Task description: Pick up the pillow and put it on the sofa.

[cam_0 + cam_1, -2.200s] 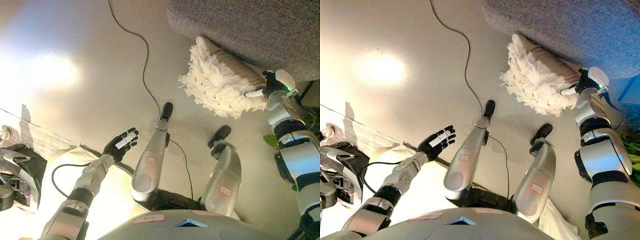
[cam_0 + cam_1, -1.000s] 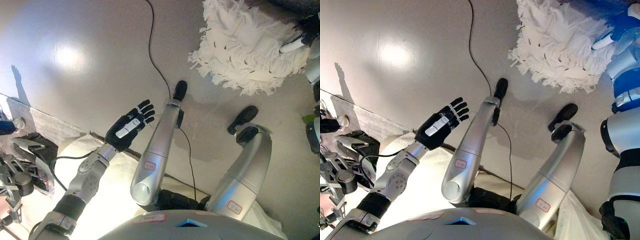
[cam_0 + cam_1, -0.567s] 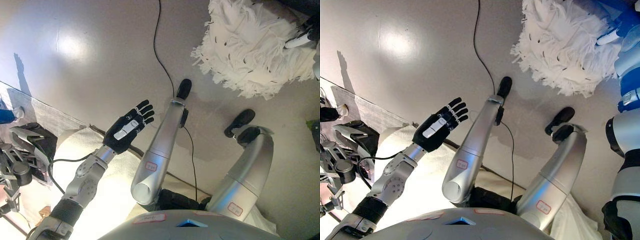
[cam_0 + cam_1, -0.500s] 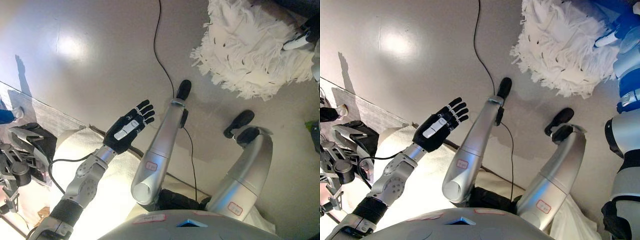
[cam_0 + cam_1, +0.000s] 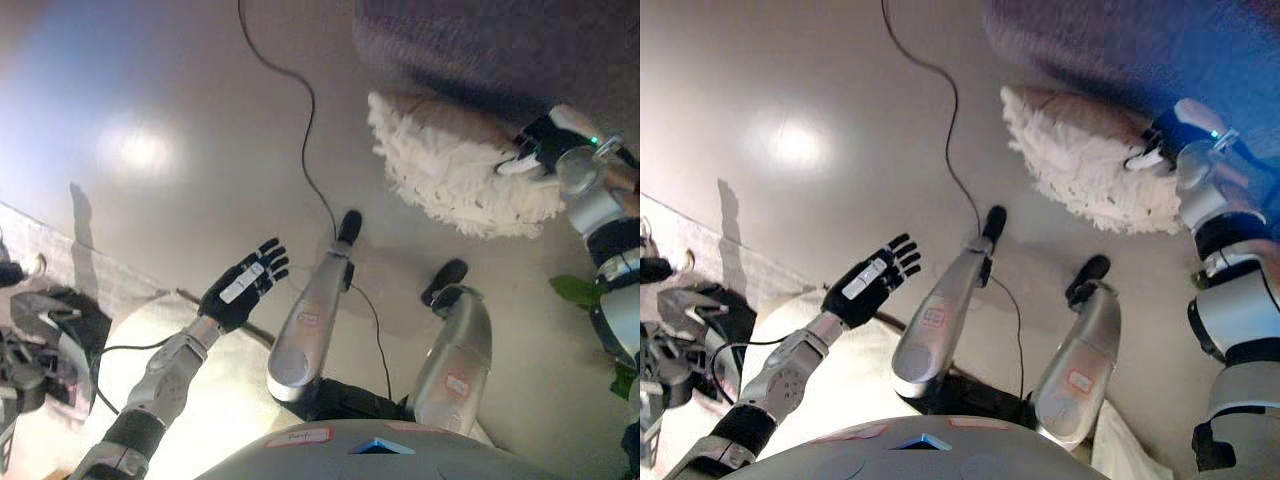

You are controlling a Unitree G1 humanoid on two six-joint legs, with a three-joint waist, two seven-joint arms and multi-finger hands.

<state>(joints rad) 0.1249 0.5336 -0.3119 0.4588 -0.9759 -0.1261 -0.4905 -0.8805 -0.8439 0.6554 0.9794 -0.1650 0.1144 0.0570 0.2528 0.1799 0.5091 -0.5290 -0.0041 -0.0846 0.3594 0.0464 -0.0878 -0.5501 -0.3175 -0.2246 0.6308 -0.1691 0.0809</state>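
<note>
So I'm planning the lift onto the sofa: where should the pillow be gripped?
Probably at the pillow's right end, from the robot's right, where the right hand already grips the fringe. Its far side lies against the sofa, so the near and left edges are free.

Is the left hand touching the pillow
No, the left hand is held open over the floor, well apart from the shaggy white pillow.

You see the shaggy white fringed pillow [image 5: 455,175] with its tan underside turned up, held in the right hand beside the grey sofa [image 5: 480,50].
</note>
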